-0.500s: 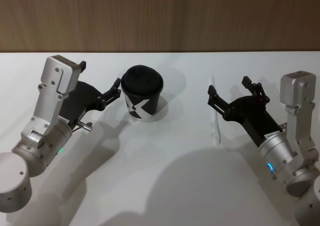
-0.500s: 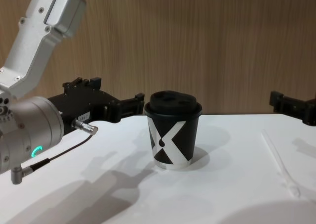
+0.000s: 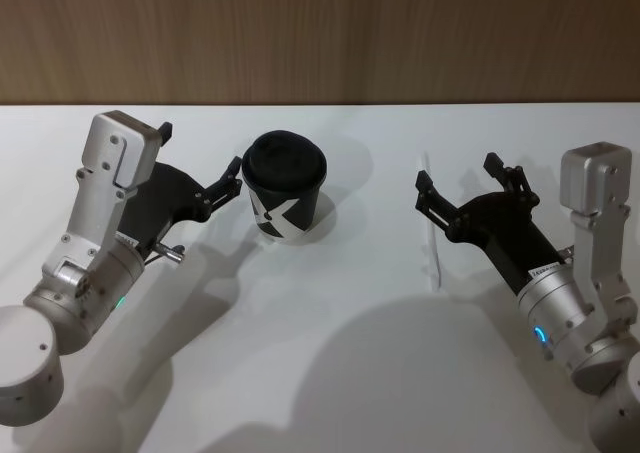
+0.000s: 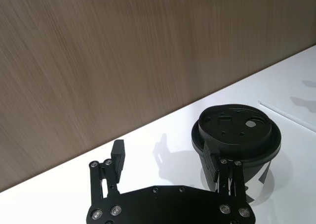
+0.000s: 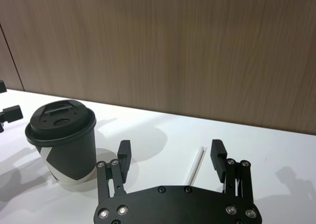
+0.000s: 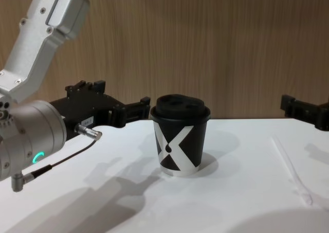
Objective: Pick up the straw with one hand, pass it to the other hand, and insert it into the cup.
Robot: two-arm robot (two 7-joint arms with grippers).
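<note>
Straw (image 3: 434, 263) lies flat on the white table (image 3: 330, 373), well apart from the cup (image 3: 285, 198) at the cup's 3 o'clock, running along the 12-to-6 line. The right gripper (image 3: 456, 171) hangs over the straw's 12 o'clock half, fingers spread wide and grasping nothing. The left gripper (image 3: 200, 151) sits at the cup's 9 o'clock, likewise released and empty, one finger just beside the cup's rim.
</note>
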